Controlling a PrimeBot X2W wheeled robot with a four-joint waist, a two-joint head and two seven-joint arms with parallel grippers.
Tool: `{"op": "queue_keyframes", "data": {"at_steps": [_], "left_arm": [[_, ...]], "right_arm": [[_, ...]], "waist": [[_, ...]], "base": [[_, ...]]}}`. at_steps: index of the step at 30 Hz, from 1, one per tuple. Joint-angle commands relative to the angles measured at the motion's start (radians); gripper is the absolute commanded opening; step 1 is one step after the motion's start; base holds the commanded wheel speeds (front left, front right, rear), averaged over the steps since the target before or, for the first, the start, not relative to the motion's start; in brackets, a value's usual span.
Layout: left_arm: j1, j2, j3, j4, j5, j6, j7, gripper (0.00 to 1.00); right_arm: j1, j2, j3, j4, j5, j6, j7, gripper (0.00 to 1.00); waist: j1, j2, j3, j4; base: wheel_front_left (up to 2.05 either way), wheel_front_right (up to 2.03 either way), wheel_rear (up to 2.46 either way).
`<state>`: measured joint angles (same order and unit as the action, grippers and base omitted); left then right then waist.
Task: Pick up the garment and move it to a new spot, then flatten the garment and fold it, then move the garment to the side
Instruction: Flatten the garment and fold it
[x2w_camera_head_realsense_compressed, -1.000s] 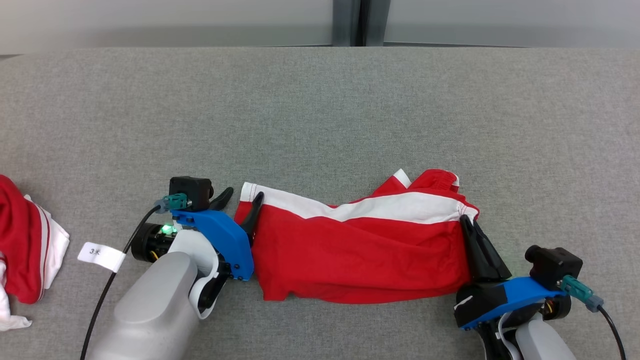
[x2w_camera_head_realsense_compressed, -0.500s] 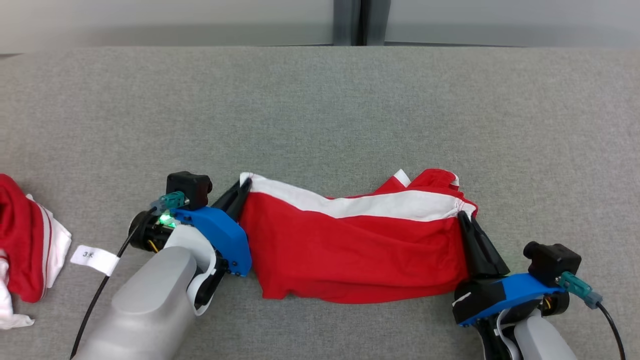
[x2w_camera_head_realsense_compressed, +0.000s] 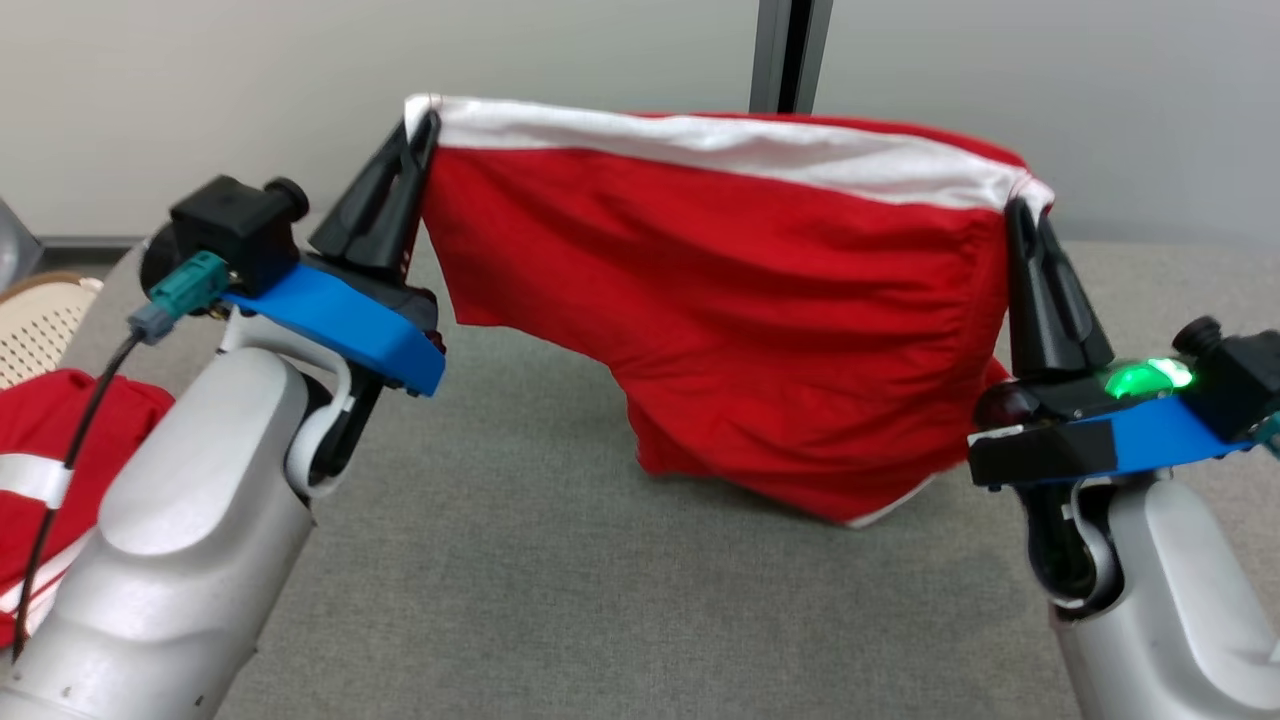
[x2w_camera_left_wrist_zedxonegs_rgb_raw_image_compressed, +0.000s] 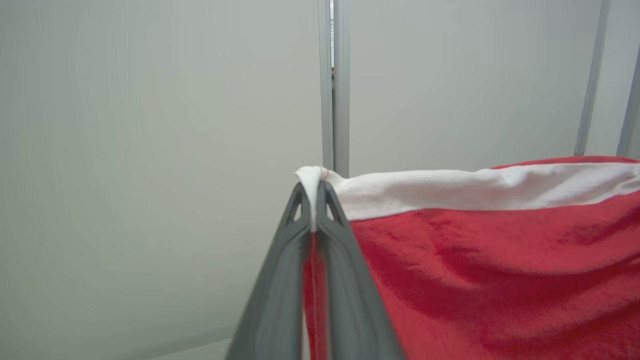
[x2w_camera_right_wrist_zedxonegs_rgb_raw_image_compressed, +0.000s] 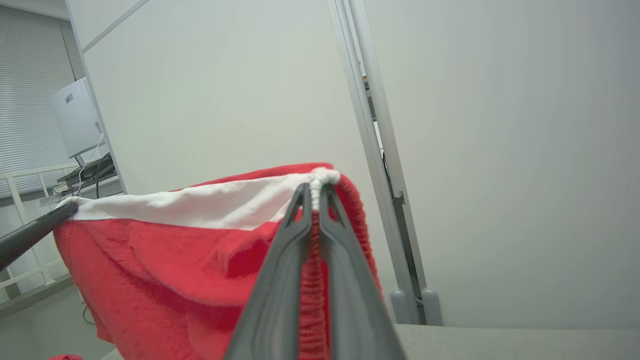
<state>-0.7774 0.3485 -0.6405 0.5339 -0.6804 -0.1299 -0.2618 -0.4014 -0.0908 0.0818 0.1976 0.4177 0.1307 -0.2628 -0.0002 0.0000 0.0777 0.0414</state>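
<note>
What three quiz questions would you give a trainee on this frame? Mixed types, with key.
1. True or false: the red garment lies flat on the grey table.
2. What does the left gripper pinch? A) a corner of the white band B) the bottom red hem C) nothing
3. Fill in: the right gripper is ___ on the opposite top corner.
Key: 1 false, it hangs stretched between the two grippers; 2 A; 3 shut.

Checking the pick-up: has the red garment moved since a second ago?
Yes. The red garment has gone up: it lay flat on the grey table, and now hangs over it, stretched between the left end effector and right end effector.
</note>
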Motion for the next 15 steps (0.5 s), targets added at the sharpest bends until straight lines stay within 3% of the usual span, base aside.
{"op": "queue_keyframes", "data": {"at_steps": [1, 8, 15], "left_arm": [[0.013, 0.013, 0.035, -0.042, 0.025, -0.001, -0.004, 0.0], [-0.026, 0.051, 0.069, -0.1, 0.056, 0.005, 0.005, 0.0], [-0.115, 0.063, 0.08, -0.093, 0.074, 0.019, 0.027, 0.0]], "right_arm": [[-0.031, -0.032, 0.015, -0.019, 0.014, 0.0, -0.003, 0.0], [-0.128, -0.13, 0.073, -0.007, 0.045, 0.0, 0.006, 0.0], [-0.273, -0.18, 0.13, 0.074, 0.027, 0.0, 0.025, 0.0]], "waist": [[0.0002, 0.0, -0.038, -0.007], [0.0002, 0.0, -0.058, -0.007], [0.0002, 0.0, 0.051, -0.018]], "base": [[0.0, 0.0, 0.0], [0.0, 0.0, 0.0], [0.0, 0.0, 0.0]]}}
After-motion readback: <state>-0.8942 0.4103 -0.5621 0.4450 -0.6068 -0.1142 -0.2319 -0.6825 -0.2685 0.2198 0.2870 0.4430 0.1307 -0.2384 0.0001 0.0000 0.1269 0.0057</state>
